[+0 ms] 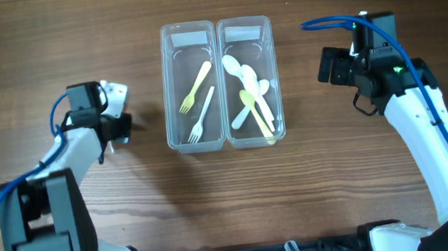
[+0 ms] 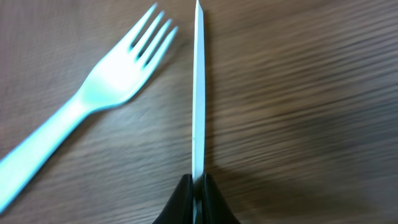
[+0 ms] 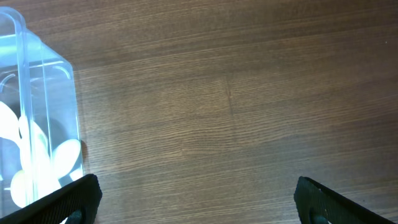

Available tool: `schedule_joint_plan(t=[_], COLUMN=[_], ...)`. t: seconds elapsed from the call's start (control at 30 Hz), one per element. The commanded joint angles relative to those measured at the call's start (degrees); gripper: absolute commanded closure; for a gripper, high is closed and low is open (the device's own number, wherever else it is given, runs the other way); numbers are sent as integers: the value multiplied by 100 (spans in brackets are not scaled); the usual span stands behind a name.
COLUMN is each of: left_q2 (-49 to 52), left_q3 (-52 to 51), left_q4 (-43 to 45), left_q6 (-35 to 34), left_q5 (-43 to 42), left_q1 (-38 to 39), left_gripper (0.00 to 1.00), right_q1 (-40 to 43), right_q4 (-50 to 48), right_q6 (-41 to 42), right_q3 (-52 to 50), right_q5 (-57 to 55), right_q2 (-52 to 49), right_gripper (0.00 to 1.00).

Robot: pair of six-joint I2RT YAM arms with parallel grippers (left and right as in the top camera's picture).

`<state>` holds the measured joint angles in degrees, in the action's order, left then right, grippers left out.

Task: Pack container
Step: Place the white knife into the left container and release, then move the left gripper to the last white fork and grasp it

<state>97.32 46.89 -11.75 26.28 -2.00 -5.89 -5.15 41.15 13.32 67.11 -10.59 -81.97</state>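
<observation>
Two clear containers stand side by side at the table's middle. The left container (image 1: 191, 87) holds two forks and the right container (image 1: 249, 82) holds several spoons. My left gripper (image 1: 120, 127) (image 2: 198, 190) is left of them, low over the table and shut on a thin pale utensil (image 2: 198, 93). The utensil is seen edge-on, so I cannot tell its kind. A white fork (image 2: 93, 99) lies flat on the wood just left of it. My right gripper (image 1: 329, 66) (image 3: 199, 205) hangs open to the right of the containers, with only bare wood between its fingers.
A corner of the right container (image 3: 37, 118), with white spoons inside, shows at the left edge of the right wrist view. The arms' bases sit at the table's near edge. Brown wood surrounds both containers.
</observation>
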Motion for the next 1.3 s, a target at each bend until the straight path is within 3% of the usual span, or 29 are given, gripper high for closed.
schedule_joint_plan(t=[0.0,0.17,0.23,0.27,0.37,0.47,0.87,0.9,1.0,1.07,1.13,1.27], left_q2=[-876,-1845,-2061,-2151,-2092,-2002,-1768,-1731,-1727,-1727,-1753,-1987], left_q3=[190,243,243,243,240,240,240,240,240,240,243,243], left_q4=[39,39,39,9,-74,-24,0,17,83,216,365,409], left_q6=[26,-188,-789,-1508,-2072,-2264,-2400,-2400,-2398,-2396,-2354,-2522], left_q5=[33,35,31,-37,-748,-1521,-1558,-1558,-1558,-1558,-1504,-680], left_q1=[579,1272,1384,1462,1556,1703,2096,2127,2245,2288,2275,2083], left_gripper=[96,96,96,96,96,96,94,77,44,28,0,0], right_q1=[13,13,13,13,13,13,13,13,13,13,13,13], right_q4=[-17,-17,-17,-17,-17,-17,-17,-17,-17,-17,-17,-17], right_q6=[-72,-72,-72,-72,-72,-72,-72,-70,-72,-72,-70,-72], right_q3=[76,76,76,76,76,76,76,76,76,76,76,76], right_q5=[-101,-101,-101,-101,-101,-101,-101,-101,-101,-101,-101,-101], right_q2=[-33,-33,-33,-33,-33,-33,-33,-33,-33,-33,-33,-33], right_gripper=[0,0,0,0,0,0,0,0,0,0,0,0])
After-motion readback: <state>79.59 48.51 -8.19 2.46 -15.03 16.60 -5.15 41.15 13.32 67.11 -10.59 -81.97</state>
